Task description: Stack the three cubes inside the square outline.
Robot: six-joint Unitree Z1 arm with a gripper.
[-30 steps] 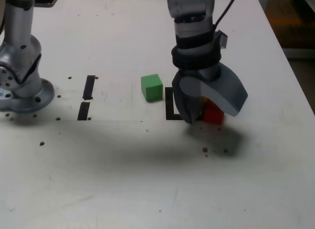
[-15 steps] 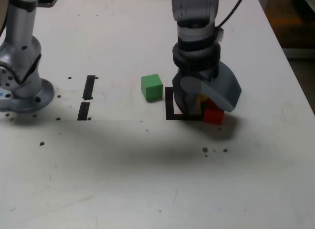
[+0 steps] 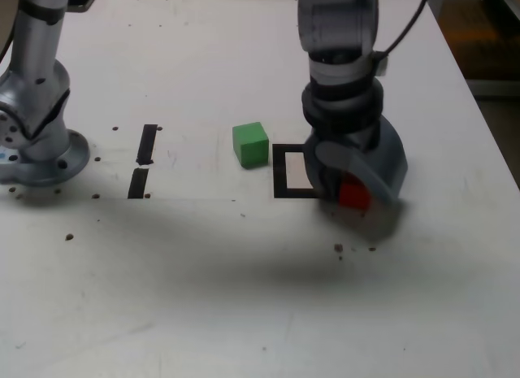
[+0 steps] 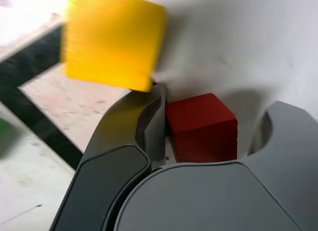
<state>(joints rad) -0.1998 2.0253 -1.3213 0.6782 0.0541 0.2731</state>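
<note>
A robotics lab or test bench, by the look of it. A plain white counter (image 3: 203, 297) carries black tape marks: two short strips (image 3: 143, 160) and a square outline (image 3: 289, 171). The arm's metal base (image 3: 36, 126) is fixed to the counter, which is scuffed and dotted with small dark specks. Coloured cubes serve as test pieces, such as the green one (image 3: 250, 143).

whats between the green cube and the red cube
In the exterior view, the square outline lies between the green cube and the red cube, with the hand down around the red one.
</note>
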